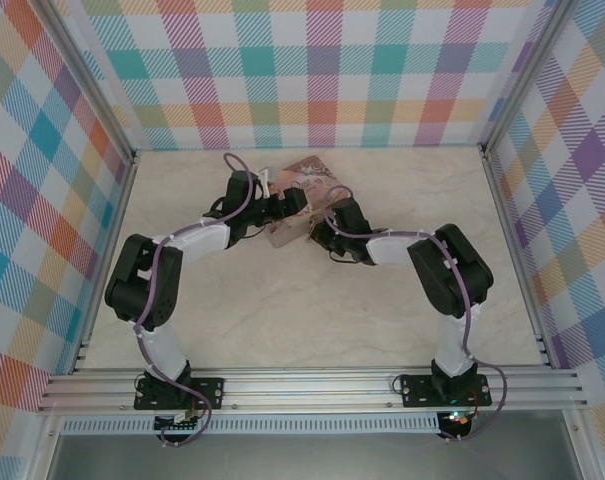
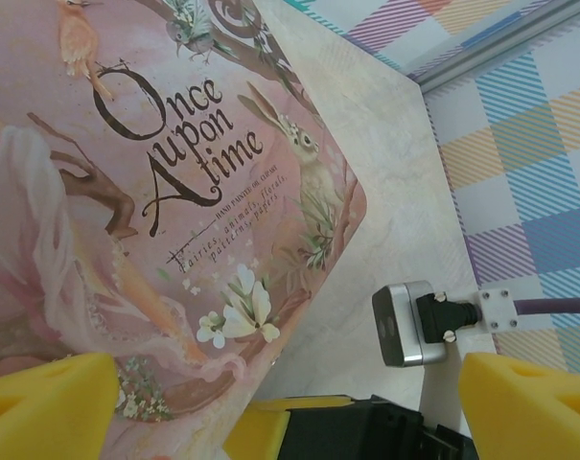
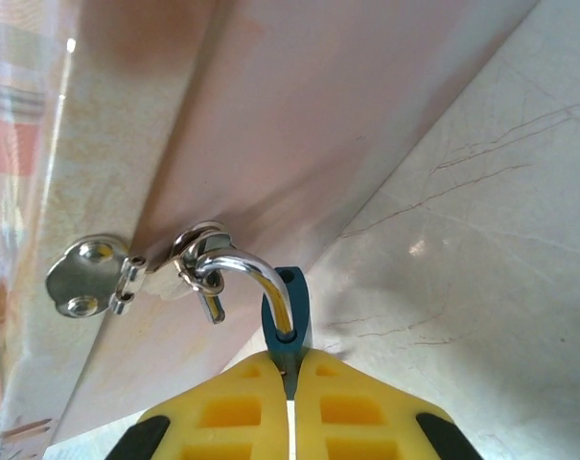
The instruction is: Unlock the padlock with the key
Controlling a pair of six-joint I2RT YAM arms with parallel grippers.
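The pink tin (image 2: 174, 192) with "Once upon a time" on its lid is shut, so can't tell what's inside. The padlock (image 3: 288, 311) is on the tin's side wall. Its silvery shackle (image 3: 246, 266) runs through the little hasp loop (image 3: 201, 251) there, and the blue-teal body sits just off the wall, near the marble-look worktop (image 3: 481, 192). The right gripper (image 3: 290, 383) is clamped on that body, right beside the tin, with its yellow pads (image 3: 232, 412) squeezed together around it. The left gripper (image 2: 288, 402) hovers over the tin's lid near one corner, pads spread wide apart.
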